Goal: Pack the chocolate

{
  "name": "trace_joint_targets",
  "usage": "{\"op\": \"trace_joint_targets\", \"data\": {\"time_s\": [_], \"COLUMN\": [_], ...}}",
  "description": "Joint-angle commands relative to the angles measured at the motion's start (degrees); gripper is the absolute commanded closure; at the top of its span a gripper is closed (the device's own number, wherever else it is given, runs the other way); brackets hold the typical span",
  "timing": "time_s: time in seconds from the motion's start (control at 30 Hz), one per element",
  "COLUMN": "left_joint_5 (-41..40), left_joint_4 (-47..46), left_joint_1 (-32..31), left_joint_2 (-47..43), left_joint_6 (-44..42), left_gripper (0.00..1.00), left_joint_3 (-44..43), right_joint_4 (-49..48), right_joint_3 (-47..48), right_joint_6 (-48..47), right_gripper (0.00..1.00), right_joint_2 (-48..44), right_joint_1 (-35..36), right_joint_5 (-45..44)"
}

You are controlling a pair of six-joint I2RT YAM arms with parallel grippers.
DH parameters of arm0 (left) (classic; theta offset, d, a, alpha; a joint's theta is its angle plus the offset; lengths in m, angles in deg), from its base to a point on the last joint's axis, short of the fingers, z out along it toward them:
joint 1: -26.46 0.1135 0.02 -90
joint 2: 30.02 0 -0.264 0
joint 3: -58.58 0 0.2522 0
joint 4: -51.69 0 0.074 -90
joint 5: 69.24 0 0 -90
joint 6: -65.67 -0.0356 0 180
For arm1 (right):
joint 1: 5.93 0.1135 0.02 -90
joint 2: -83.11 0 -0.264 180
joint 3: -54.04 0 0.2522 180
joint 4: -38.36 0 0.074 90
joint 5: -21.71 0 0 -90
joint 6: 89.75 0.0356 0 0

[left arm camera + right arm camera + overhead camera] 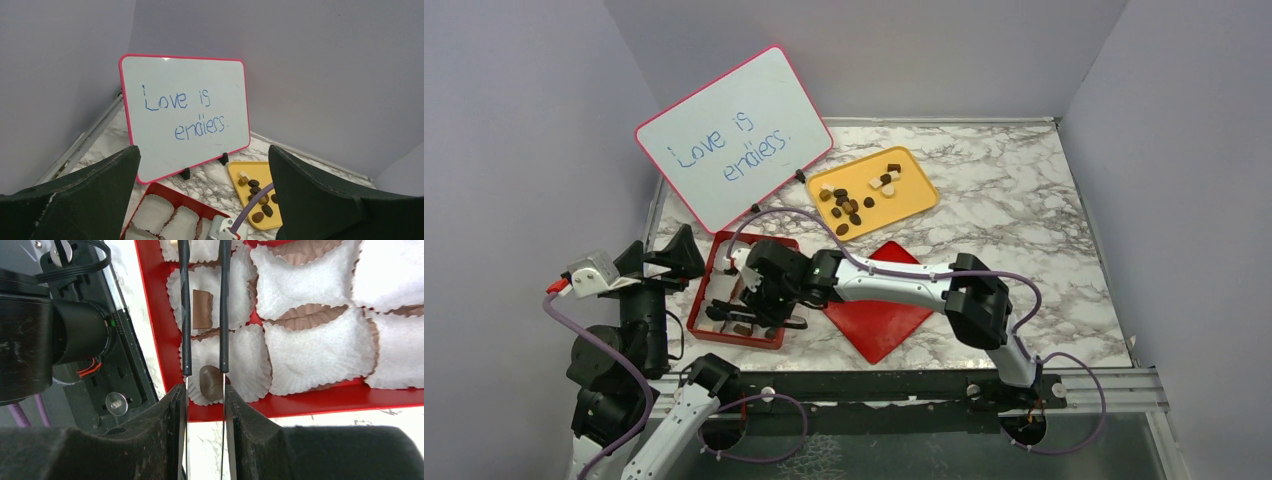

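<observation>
Right wrist: tool (204, 255) near box rim (156, 315)

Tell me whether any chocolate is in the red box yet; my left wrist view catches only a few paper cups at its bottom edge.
Observer: Yes. The right wrist view shows two chocolate pieces, each in its own paper cup, at one corner of the red box.
Operator: And where is the right gripper?
Observer: The right gripper is over that corner, holding tongs whose arms pass over the darker piece. It is not gripping the piece.
</observation>
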Motion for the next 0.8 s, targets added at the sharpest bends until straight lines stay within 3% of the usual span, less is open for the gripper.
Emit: {"op": "trace_joint_targets", "data": {"time_s": [0.0, 0.43, 0.77], "left_joint_5": [-0.6, 5.7, 11.7], "left_joint_4": [0.5, 1.4, 1.2], "left_joint_1": [-0.1, -0.1, -0.1], "left_joint_2": [-0.8, -1.1, 4.4], "left_joint_6": [-1.2, 4.3, 4.0], "left_gripper": [0.01, 0.01, 0.01], "left_joint_3": [-0.2, 5.8, 8.5], "right_joint_4": [-0.1, 4.5, 8.5], "right_joint_3": [-0.1, -6.4, -13.2], "right_joint_6": [-1.5, -2.3, -1.8], "right_gripper": [0.65, 0.65, 0.65], "right_joint_2": [-5.2, -16.2, -23.7], "right_joint_1": [0.5, -2.6, -11.5], "right_joint_5": [-3.4, -18.1, -26.7]}}
